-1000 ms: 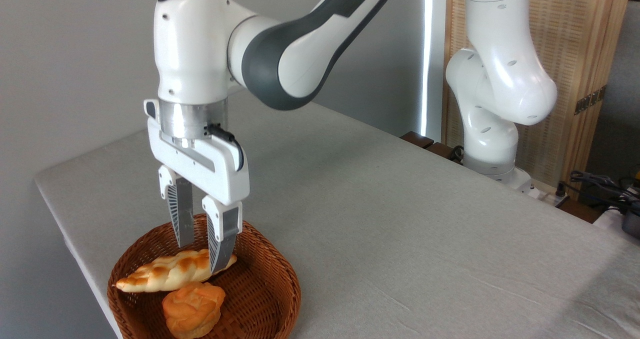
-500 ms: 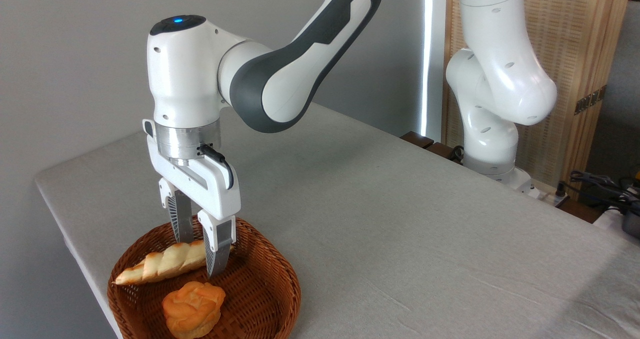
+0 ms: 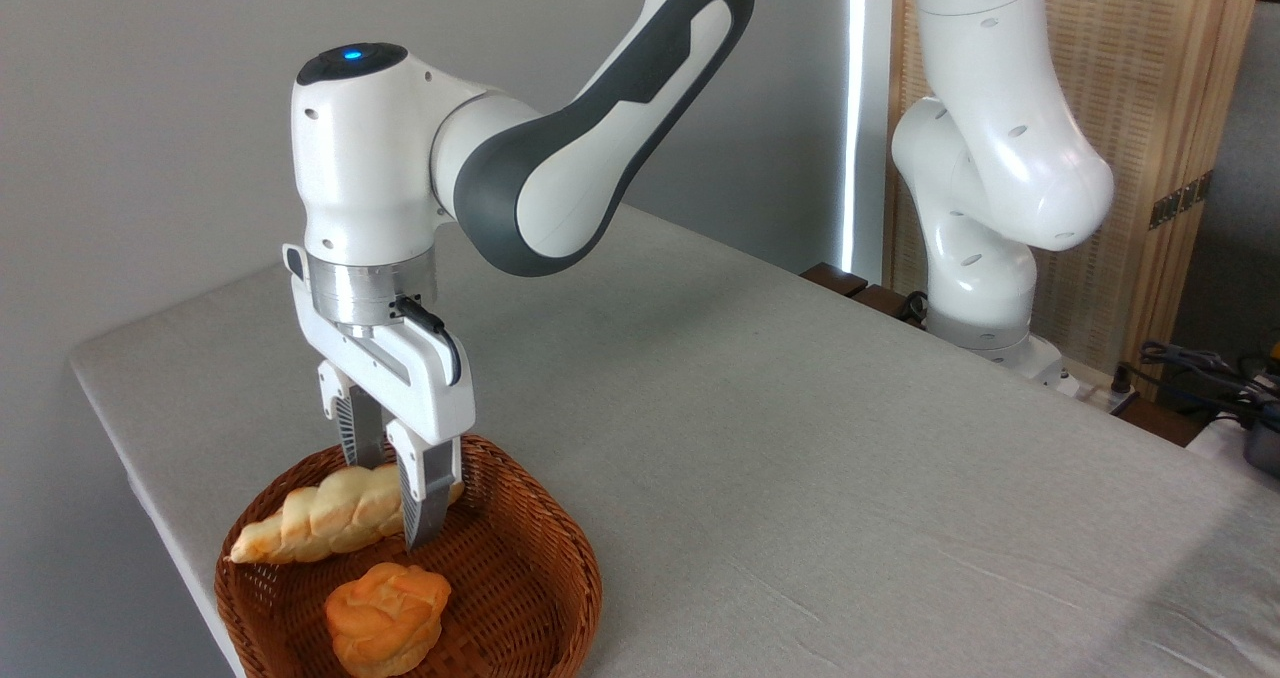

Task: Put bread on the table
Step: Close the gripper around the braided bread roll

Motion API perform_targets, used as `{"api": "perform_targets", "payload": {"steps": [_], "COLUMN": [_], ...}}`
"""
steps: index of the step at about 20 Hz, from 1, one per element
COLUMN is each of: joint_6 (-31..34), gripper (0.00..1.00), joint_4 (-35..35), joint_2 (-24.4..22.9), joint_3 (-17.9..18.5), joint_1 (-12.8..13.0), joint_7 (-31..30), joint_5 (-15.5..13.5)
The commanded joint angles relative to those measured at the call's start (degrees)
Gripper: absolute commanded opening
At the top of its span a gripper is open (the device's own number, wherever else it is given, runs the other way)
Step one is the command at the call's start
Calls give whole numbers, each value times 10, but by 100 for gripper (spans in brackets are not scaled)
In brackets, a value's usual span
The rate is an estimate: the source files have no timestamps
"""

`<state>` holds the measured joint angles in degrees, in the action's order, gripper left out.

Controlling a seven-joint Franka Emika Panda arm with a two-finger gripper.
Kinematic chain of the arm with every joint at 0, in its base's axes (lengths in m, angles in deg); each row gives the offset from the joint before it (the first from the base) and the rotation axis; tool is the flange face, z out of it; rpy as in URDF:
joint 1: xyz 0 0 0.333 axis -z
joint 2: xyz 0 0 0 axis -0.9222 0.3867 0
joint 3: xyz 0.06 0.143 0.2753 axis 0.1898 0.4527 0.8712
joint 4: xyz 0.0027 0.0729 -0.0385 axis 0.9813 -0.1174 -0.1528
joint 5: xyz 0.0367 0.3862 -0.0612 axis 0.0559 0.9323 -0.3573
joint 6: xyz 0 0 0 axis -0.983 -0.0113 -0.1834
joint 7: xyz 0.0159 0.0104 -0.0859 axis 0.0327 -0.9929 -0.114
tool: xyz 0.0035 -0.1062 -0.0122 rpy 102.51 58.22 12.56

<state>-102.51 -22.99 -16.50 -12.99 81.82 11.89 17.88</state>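
table [image 3: 800,438]: grey cloth | basket [image 3: 540,598]: near left corner, apparently flat

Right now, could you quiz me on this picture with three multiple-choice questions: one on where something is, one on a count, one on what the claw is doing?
1. Where does the braided loaf lie?
A. in the wicker basket
B. on the grey table
C. on the floor

2. How many baked items are in the basket?
A. one
B. two
C. four

3. What is the gripper doing?
A. hanging high above the table
B. resting on the round bun
C. standing with a finger on each side of the loaf

Answers: 1 A, wicker rim surrounds it. 2 B, loaf plus bun. 3 C, its fingers straddle the loaf's right end.
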Motion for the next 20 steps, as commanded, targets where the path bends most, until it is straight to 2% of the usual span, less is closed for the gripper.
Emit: {"api": "perform_targets", "payload": {"steps": [1, 11, 15, 20], "joint_6": [-12, -12, -12, -12], "gripper": [42, 42, 33, 30], "joint_4": [0, 3, 4, 4], "joint_2": [2, 2, 1, 1], "joint_3": [0, 0, -1, -1], "joint_1": [-2, -4, -4, -3], "joint_7": [-2, -2, -2, -2], "joint_5": [-8, -10, -9, -8]}}
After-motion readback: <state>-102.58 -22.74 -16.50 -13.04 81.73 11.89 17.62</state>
